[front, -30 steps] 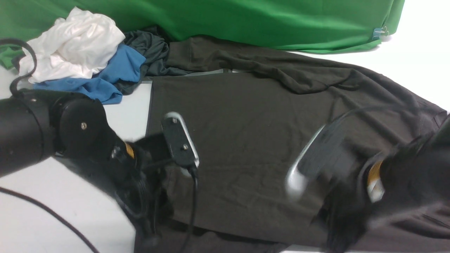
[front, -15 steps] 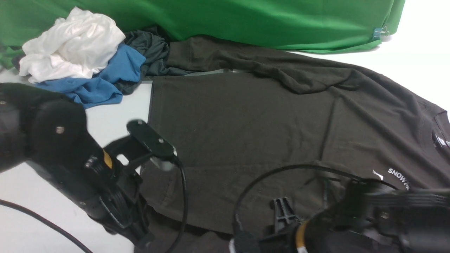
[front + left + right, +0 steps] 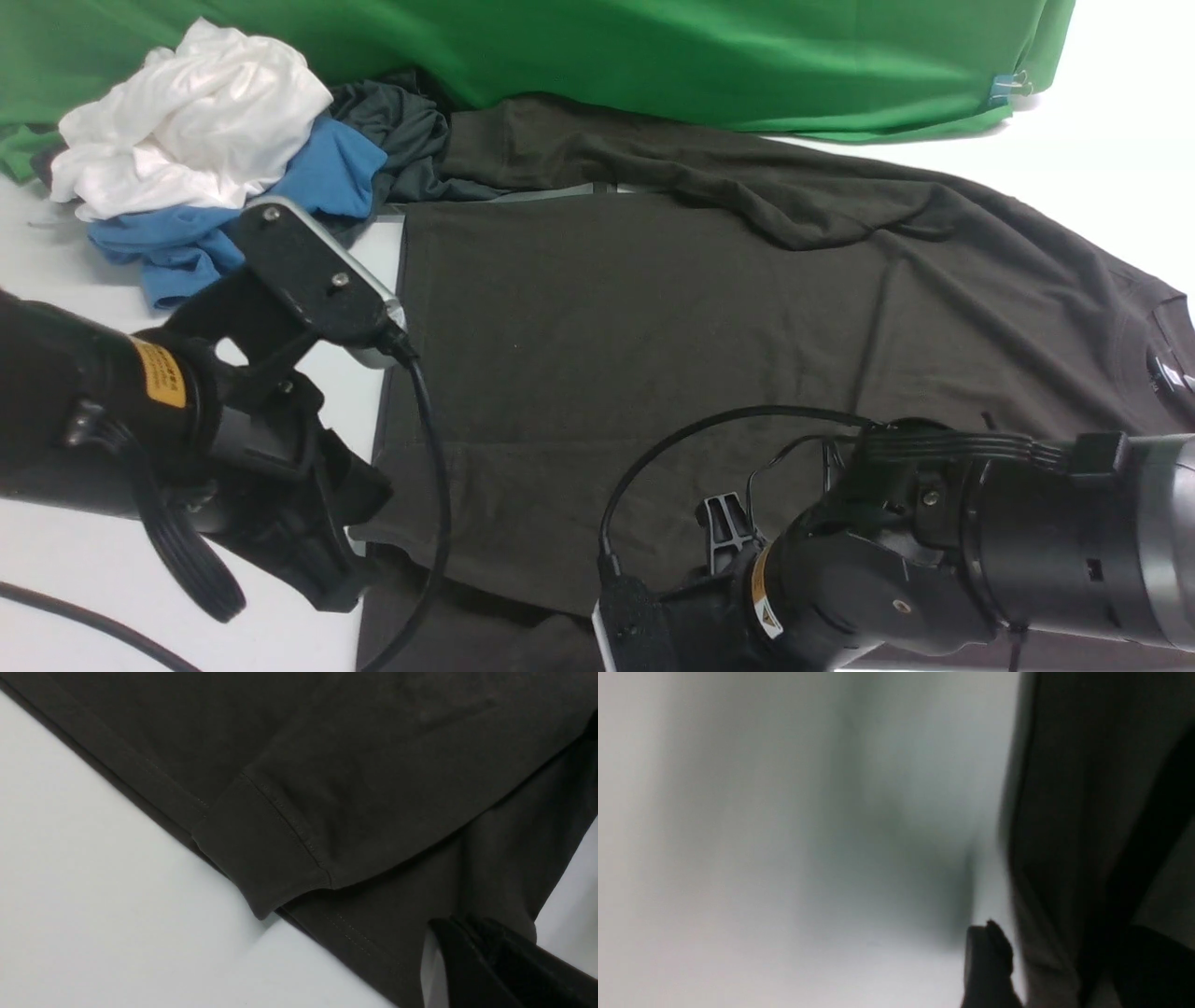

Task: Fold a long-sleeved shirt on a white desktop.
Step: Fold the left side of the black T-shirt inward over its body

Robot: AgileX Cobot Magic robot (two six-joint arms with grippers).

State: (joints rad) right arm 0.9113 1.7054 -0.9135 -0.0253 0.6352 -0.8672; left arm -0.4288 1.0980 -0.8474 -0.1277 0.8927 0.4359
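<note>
The long-sleeved shirt, charcoal black, lies spread across the white desktop, with one sleeve bunched along its far edge. My left gripper is raised at the shirt's near-left corner. In the left wrist view the left gripper is shut above a strip of the shirt's hem, beside a folded-over sleeve cuff. My right arm lies low over the shirt's near-right part and hides the chest logo. The blurred right wrist view shows the right gripper open, a fold of shirt between its fingers.
A pile of white, blue and dark grey garments sits at the far left. A green cloth backdrop runs along the back, with a clip at its right end. The left arm's cable hangs over the shirt.
My left arm swung out to the left of the shirt's near-left corner and its gripper closed. My right arm dropped from above the shirt's right side to the near edge.
</note>
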